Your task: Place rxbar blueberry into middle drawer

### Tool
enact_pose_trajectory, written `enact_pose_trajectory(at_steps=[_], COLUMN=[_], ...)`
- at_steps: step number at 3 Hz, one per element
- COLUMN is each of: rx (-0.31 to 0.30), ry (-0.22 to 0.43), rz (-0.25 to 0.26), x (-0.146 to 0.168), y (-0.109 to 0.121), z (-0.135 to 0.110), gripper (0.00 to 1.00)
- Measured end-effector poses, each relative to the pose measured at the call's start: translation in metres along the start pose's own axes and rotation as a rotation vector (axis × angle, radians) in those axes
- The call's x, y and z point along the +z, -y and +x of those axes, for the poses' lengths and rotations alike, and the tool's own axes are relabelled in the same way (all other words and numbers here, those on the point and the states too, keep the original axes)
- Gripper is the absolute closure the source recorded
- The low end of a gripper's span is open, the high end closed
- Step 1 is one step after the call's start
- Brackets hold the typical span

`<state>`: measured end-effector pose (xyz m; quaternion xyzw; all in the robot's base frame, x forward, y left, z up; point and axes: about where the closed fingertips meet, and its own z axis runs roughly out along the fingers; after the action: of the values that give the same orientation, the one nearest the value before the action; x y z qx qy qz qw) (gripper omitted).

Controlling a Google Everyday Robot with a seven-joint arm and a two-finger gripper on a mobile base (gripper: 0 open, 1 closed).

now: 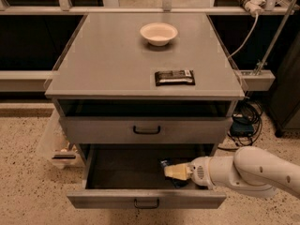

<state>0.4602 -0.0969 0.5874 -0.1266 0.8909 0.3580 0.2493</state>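
the gripper (174, 171) is seen low inside the open middle drawer (108, 199), in its right half, pointed left with its cream tip just above the dark drawer floor. whether it is clamped or let go cannot be told from here. the rxbar blueberry (165, 163) is found right at that tip: a dark blue edge is shown just above and left of the gripper, and more dark wrapper is glimpsed beneath it. so the bar is placed inside the drawer and mostly hidden by the gripper. whether it is held or lying on the drawer floor cannot be told.

the white arm (255, 172) is stretched in from the right edge, crossing over the drawer's right front corner. the drawer is pulled well out, its grey front nearest the camera, with a small black handle (146, 204) set at its middle. directly above, the upper drawer front (98, 130) is pushed in, with a like black pull (146, 130) at its centre. an open dark slot is seen between it and the cabinet top (103, 64).

on that grey top a longer black bar (174, 77) with a white end is laid near the front right. a pale bowl (159, 33) is set upright toward the back, well apart from the bar. to the right of the cabinet, dark cables (243, 121) are bundled on the speckled floor (28, 191). to the left, a clear plastic bin (56, 146) is tucked beside the cabinet.
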Motion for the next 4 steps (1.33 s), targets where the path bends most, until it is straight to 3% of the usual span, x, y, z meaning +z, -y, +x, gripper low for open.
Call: enact_pose_trajectory(at_steps=[2, 4], rx=[0.18, 0.313], ry=[0.013, 0.032], rz=[0.123, 0.23], x=[0.039, 0.084], y=[0.079, 0.144], z=[0.01, 0.018], gripper=[1.0, 1.0])
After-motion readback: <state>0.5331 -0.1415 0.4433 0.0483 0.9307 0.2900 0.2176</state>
